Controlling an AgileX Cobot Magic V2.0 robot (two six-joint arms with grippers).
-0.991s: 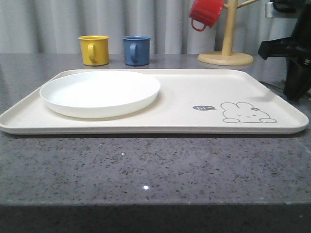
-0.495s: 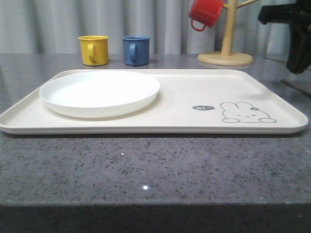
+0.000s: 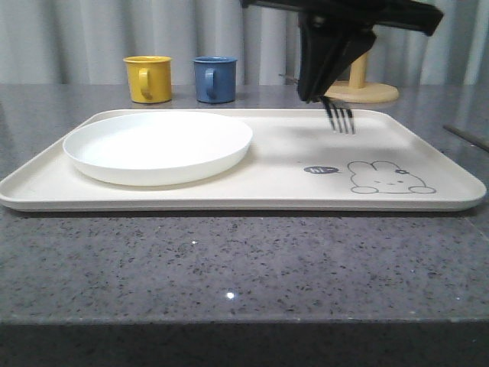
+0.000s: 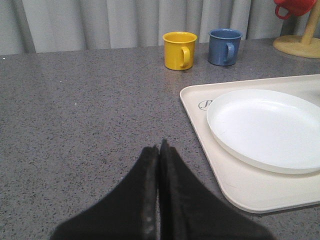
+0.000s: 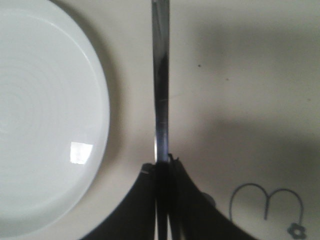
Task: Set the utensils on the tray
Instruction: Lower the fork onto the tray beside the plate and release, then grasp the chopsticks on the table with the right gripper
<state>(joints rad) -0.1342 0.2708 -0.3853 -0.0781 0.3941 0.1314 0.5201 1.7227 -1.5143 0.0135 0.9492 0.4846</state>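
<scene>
My right gripper (image 3: 319,93) hangs over the cream tray (image 3: 428,200), to the right of the white plate, shut on a silver fork (image 3: 341,118). The fork's tines point down and forward, just above the tray's back part. In the right wrist view the fork's handle (image 5: 161,85) runs straight out from the shut gripper (image 5: 162,162), between the plate (image 5: 45,115) and the rabbit drawing (image 5: 267,202). My left gripper (image 4: 159,148) is shut on nothing, over the bare grey counter left of the tray (image 4: 240,187).
A round white plate (image 3: 157,145) lies on the tray's left half. A yellow mug (image 3: 147,78) and a blue mug (image 3: 214,79) stand behind the tray. A wooden mug stand (image 3: 359,86) is at the back right, partly behind my right arm. A dark strip (image 3: 466,138) lies at the right edge.
My right arm has swung in from the far right, rising first, and now holds the fork over the tray's middle. The red mug on the stand is now hidden behind the arm.
</scene>
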